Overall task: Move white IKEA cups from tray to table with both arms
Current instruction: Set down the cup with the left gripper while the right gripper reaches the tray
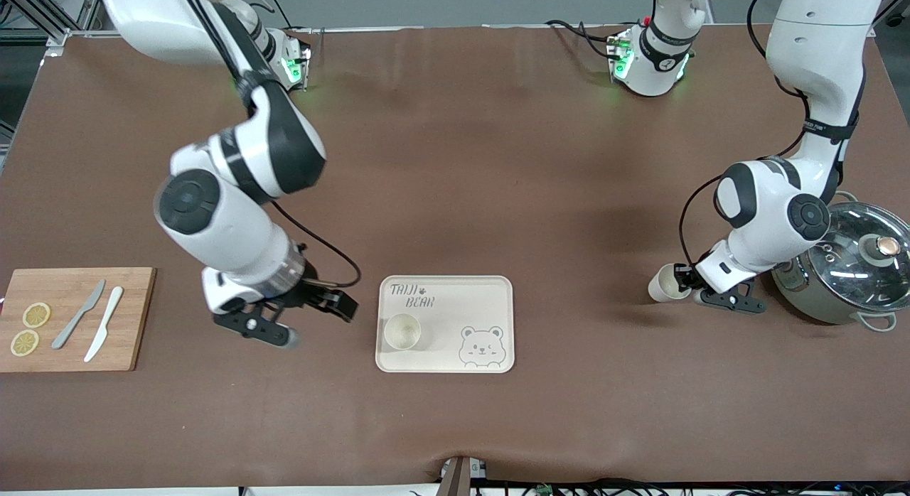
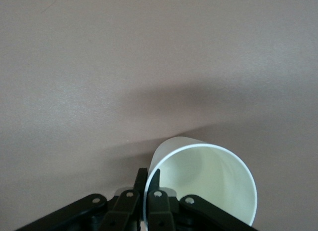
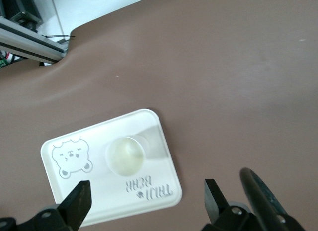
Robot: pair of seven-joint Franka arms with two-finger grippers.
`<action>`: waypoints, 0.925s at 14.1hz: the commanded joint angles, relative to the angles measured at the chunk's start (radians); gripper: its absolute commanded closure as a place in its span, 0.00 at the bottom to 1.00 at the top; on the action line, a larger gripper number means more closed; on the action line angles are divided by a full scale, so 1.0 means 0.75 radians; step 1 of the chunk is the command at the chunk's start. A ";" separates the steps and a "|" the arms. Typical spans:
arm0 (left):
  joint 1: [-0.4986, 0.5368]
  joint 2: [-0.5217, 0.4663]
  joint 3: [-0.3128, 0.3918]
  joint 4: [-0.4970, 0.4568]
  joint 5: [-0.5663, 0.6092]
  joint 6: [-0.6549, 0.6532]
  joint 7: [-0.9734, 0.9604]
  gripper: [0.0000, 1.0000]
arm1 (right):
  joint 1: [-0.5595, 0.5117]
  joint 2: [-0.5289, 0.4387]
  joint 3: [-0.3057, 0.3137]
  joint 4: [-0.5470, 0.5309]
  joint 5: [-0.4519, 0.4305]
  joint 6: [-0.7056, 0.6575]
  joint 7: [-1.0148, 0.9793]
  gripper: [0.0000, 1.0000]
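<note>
One white IKEA cup [image 1: 402, 332] stands upright on the cream bear-print tray [image 1: 462, 304], in the part toward the right arm's end. The wrist view of the right arm shows that cup [image 3: 125, 155] and the tray [image 3: 149, 126] below my right gripper [image 3: 147, 191]. That right gripper [image 1: 318, 320] is open and empty, hanging beside the tray at the right arm's end. My left gripper [image 1: 686, 279] is shut on the rim of the second cup [image 1: 665, 283], held upright over bare table between tray and pot. One finger sits inside the cup [image 2: 208, 186] and one outside, at my left gripper [image 2: 148, 179].
A steel pot with a glass lid [image 1: 849, 268] stands close by the left arm's wrist, at that arm's end of the table. A wooden cutting board [image 1: 71, 318] with two knives and lemon slices lies at the right arm's end.
</note>
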 commanded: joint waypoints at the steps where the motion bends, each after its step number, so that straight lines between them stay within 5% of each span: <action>1: 0.009 -0.001 -0.005 -0.004 -0.021 0.025 0.052 1.00 | 0.010 0.091 -0.012 0.078 -0.015 0.047 0.025 0.00; 2: 0.005 -0.001 -0.005 -0.004 -0.021 0.025 0.057 0.41 | 0.014 0.107 -0.012 0.078 -0.019 0.051 0.025 0.00; 3: 0.003 -0.001 -0.005 -0.004 -0.019 0.025 0.059 0.00 | 0.018 0.114 -0.012 0.074 -0.023 0.051 0.025 0.00; 8: 0.005 -0.044 -0.005 -0.004 -0.021 0.003 0.038 0.00 | 0.063 0.220 -0.012 0.070 -0.029 0.141 0.025 0.00; 13: 0.011 -0.205 0.009 0.026 -0.019 -0.314 0.030 0.00 | 0.084 0.249 -0.014 0.002 -0.105 0.186 0.029 0.00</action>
